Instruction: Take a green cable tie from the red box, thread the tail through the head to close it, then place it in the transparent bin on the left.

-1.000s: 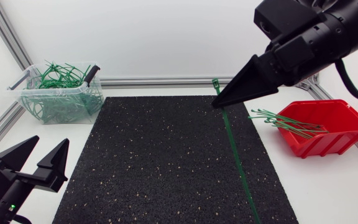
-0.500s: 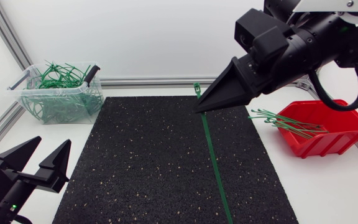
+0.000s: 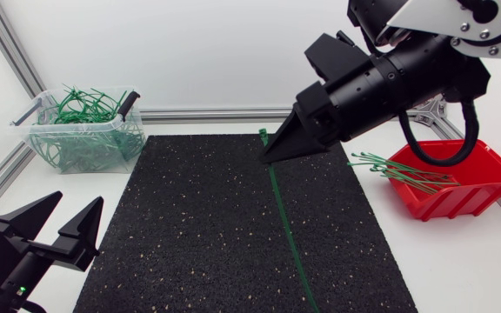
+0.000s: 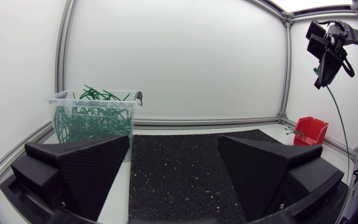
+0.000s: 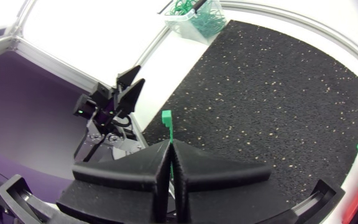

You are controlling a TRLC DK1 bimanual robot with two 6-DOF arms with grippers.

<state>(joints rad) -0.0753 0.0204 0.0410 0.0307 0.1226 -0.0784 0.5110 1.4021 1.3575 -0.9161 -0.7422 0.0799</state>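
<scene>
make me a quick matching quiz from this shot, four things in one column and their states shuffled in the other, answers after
Things:
1 right hand
2 left hand
3 red box
4 transparent bin

States:
A open, holding nothing
B filled with looped ties
C shut on a green cable tie that hangs down from it
D holds straight ties that stick out over its rim

Pairs: 1-C, 2-A, 3-D, 4-B
</scene>
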